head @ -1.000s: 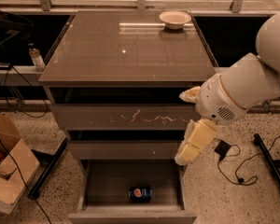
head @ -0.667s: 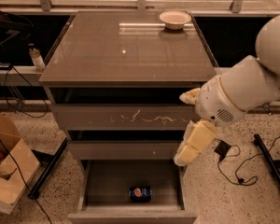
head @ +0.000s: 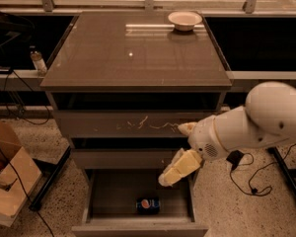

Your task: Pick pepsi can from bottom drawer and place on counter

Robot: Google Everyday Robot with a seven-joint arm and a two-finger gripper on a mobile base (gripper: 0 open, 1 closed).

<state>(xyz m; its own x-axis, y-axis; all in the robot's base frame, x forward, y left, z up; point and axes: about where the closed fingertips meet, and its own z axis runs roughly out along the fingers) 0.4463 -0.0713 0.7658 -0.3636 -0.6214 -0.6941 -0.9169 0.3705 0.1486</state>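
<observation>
The pepsi can [head: 148,205] lies on its side in the open bottom drawer [head: 108,196], near its front middle, logo facing up. My gripper [head: 171,154] hangs in front of the cabinet's right side, above and a little right of the can and clear of it. Its cream fingers [head: 180,167] stand apart and hold nothing. The lower one points down-left over the drawer's back right. The counter [head: 133,53] is the glossy grey-brown top of the cabinet.
A pale bowl [head: 184,19] sits at the counter's far right. The white-scratched drawer front [head: 138,125] and the middle drawer [head: 123,158] are closed. A small bottle [head: 38,61] stands on a ledge at left. A cardboard box [head: 7,181] and cables [head: 251,181] lie on the floor.
My arm and gripper have moved down and to the left, closer to the open bottom drawer. The can has not moved.
</observation>
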